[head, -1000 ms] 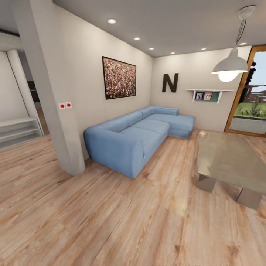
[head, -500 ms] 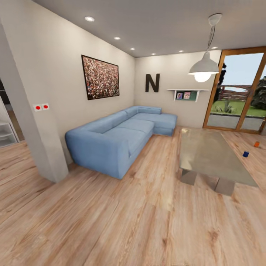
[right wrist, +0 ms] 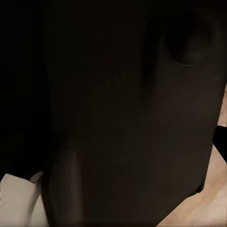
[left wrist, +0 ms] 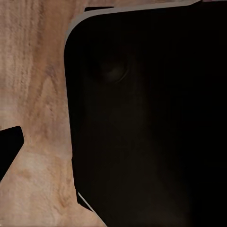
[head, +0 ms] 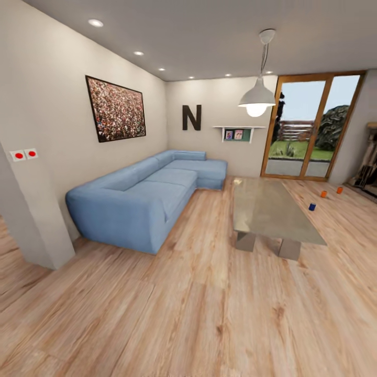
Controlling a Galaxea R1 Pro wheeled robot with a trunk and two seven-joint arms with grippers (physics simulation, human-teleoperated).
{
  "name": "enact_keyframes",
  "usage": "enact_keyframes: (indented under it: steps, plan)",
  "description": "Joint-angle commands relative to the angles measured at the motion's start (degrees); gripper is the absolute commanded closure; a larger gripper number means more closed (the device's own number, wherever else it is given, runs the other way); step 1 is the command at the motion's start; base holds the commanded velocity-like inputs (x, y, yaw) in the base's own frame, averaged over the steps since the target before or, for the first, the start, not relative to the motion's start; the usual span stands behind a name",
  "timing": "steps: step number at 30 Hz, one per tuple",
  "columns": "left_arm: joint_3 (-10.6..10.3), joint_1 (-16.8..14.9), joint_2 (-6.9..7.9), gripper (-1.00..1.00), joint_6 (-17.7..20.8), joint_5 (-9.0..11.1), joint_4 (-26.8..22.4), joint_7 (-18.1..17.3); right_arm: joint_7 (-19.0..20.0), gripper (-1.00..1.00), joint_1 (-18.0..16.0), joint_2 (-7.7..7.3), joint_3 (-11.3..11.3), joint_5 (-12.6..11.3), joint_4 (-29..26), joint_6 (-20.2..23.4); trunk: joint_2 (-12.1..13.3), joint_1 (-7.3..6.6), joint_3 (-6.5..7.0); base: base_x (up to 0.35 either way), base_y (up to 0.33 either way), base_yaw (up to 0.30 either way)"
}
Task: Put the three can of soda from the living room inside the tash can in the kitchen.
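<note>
Three small cans of soda stand on the living room's plank floor at the far right of the head view, beyond the glass table. The blue can (head: pixel 312 207) is nearest. One orange can (head: pixel 323 193) stands behind it, the other orange can (head: pixel 340 190) further right. The tash can is out of view. Both wrist views look at a dark panel of my own body over the wood floor. A dark tip (left wrist: pixel 9 151) that may be a left finger shows at the frame's edge; its state is unclear.
A blue corner sofa (head: pixel 141 196) lines the left wall. A low glass table (head: pixel 269 209) stands between me and the cans. A white pillar (head: pixel 26 220) is at near left, wood-framed glass doors (head: pixel 309 128) at the back right, and a pendant lamp (head: pixel 256 99) hangs above the table.
The head view has swung to the right: sofa, pillar and table sit further left in the picture, and all three cans have come into view.
</note>
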Motion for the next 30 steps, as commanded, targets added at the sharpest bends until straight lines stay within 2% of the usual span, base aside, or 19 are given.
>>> enact_keyframes:
  steps: [1, 12, 30]
  plan:
    - [0.0, 0.0, 0.00, -1.00, 0.0, 0.0, 0.0, -0.1, 0.0, -1.00, 0.0, 0.01, 0.0, 0.0, 0.0, 0.0, 0.0, 0.00, 0.00, -0.159, 0.184, -0.286]
    - [0.0, 0.0, 0.00, -1.00, 0.0, 0.0, 0.0, -0.7, 0.0, -1.00, 0.0, -0.10, -0.1, 0.0, 0.0, 0.0, 0.0, 0.00, 0.00, -0.148, 0.171, -0.286]
    - [0.0, 0.0, -0.03, -1.00, -0.2, 0.0, 0.0, -0.6, -0.1, -1.00, 0.0, 0.03, 0.0, 0.1, 0.0, 0.0, 0.0, 0.00, 0.38, -0.016, 0.018, -0.286]
